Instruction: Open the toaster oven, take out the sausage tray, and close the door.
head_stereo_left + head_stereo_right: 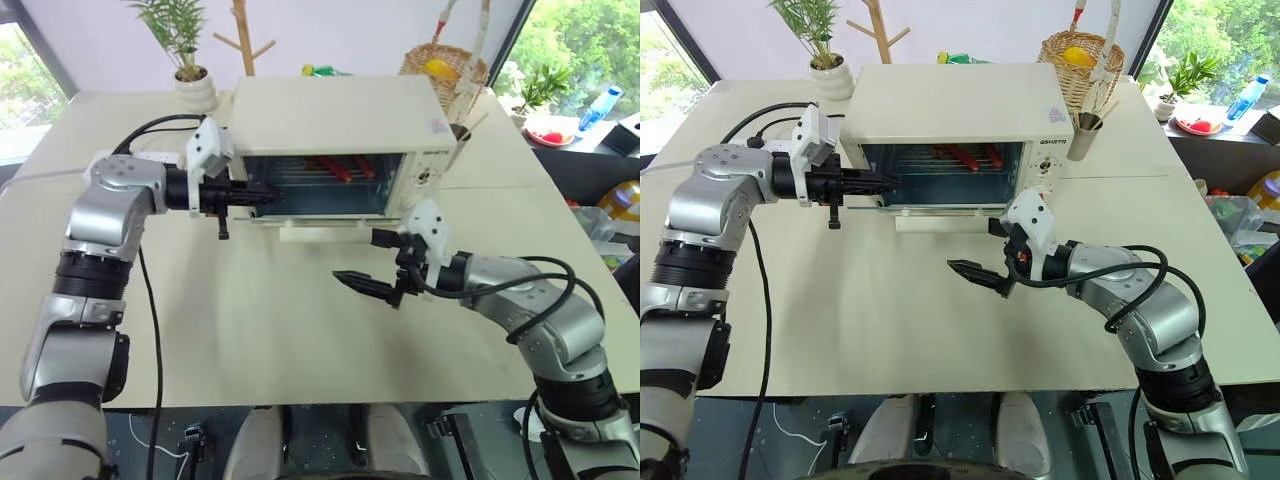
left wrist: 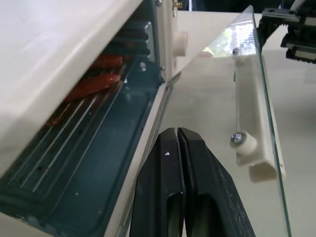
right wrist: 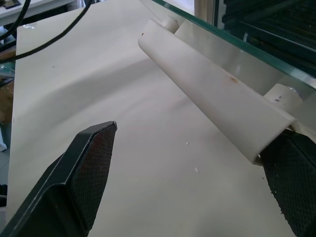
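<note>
In the head views, I am reaching my left jaws (image 1: 262,193) into the left side of the mouth of the toaster oven (image 1: 335,110), which is sitting at the far middle of the tabletop (image 1: 250,330); the door (image 1: 320,222) is only partly open, its glass still slanting up, with its bar handle along the near edge. The sausage tray (image 1: 340,165) is still sitting inside, toward the back, with reddish sausages showing. My right jaws (image 1: 372,283) are hovering wide apart and empty, just near and right of the handle. In the left wrist view, my left jaws (image 2: 180,163) are pressed fully together, holding nothing, poised at the oven's lower sill with the glass door (image 2: 261,98) beside them and the sausages (image 2: 96,81) deeper in. In the right wrist view, my spread right jaws (image 3: 197,187) are flanking the handle (image 3: 212,96) without gripping it. I judge the opening still under way and the tray removal not yet begun; next I am needing to push the door down the rest of the way with my shut left jaws.
</note>
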